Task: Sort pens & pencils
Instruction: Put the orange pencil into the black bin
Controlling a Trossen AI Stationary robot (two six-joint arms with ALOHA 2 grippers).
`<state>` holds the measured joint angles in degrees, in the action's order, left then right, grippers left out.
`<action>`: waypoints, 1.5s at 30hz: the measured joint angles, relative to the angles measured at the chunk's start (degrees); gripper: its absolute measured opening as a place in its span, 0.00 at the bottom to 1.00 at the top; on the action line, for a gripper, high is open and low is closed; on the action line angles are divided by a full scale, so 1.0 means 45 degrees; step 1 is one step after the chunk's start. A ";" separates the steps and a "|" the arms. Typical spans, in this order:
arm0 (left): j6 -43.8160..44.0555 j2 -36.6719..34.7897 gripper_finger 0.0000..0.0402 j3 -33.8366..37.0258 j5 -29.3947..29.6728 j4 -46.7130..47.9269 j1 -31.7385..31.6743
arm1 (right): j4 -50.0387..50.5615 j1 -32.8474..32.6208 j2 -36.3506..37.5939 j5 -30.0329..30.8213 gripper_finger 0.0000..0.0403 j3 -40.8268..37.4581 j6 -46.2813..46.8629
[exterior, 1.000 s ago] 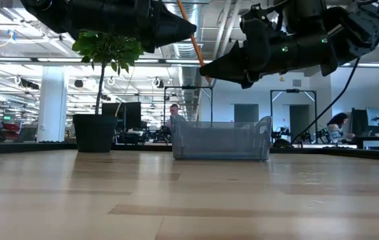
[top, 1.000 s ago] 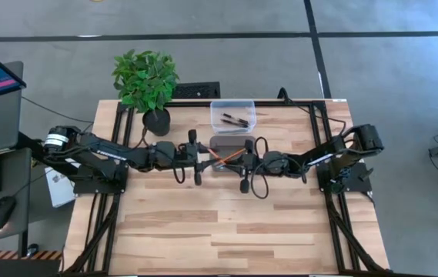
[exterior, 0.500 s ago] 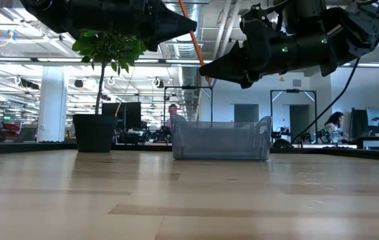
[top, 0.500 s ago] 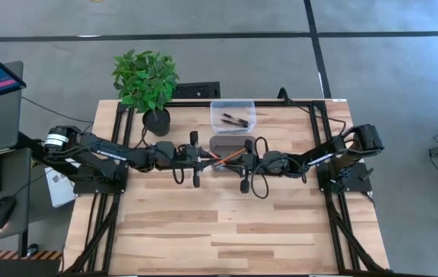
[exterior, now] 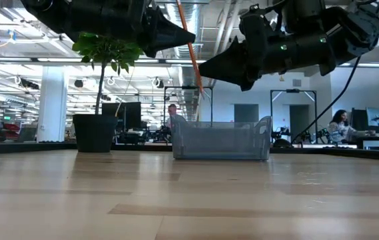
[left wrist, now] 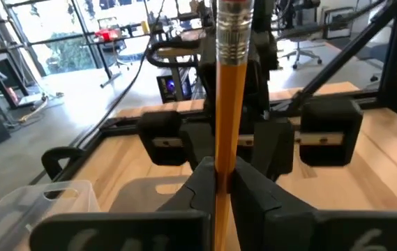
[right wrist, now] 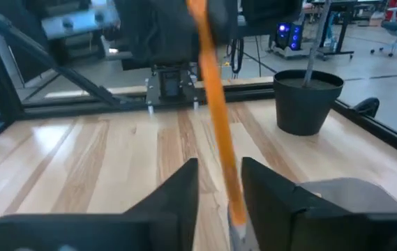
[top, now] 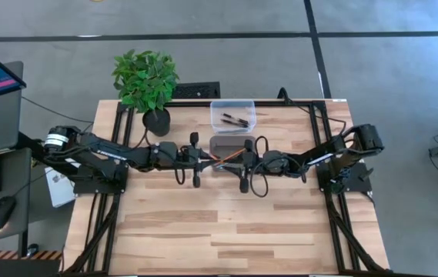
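Note:
An orange pencil stands almost upright in the air between my two grippers, its metal band at the top. My left gripper is shut on it and reaches in level from the table's left. My right gripper faces it from the right and is open, with one finger on either side of the pencil's lower part and a gap showing at each side. Two black pens lie in the clear box at the far edge. My left gripper pinches the pencil's shaft between its two fingers, below the metal band. The fingers come in level from the table's left and lie across the pencil. The pencil is lifted clear, slightly tilted, and its lower end hangs over the grey tray.
A grey tray sits on the table under the two grippers, in front of the clear box. A potted plant stands at the far left corner. The near half of the wooden table is bare.
My left gripper has shut on the pencil. My right gripper has opened and let go of it. The pencil's lower end has swung a little but is still between the right fingers, so the pencil now hangs steeper from the left gripper. Neither arm has shifted.

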<state>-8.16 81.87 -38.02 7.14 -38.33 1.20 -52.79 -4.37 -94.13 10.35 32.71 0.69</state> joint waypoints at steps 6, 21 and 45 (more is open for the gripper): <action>0.0059 0.0000 0.02 0.0000 -0.0016 0.0106 0.0007 | 0.0422 0.0003 0.0000 0.0000 0.50 0.0755 -0.0288; -0.0035 0.0000 0.02 0.0000 0.0156 0.1637 0.0007 | 0.5460 -0.0142 0.0000 0.0039 0.61 0.4314 -0.2465; 0.0064 0.0000 0.03 -0.0101 0.0308 0.3016 0.0021 | 0.7409 -0.0507 0.0418 0.0087 0.33 0.5090 -0.2925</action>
<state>-7.88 81.87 -38.47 8.53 -24.76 1.30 -19.45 -6.66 -92.25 10.74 55.61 -12.47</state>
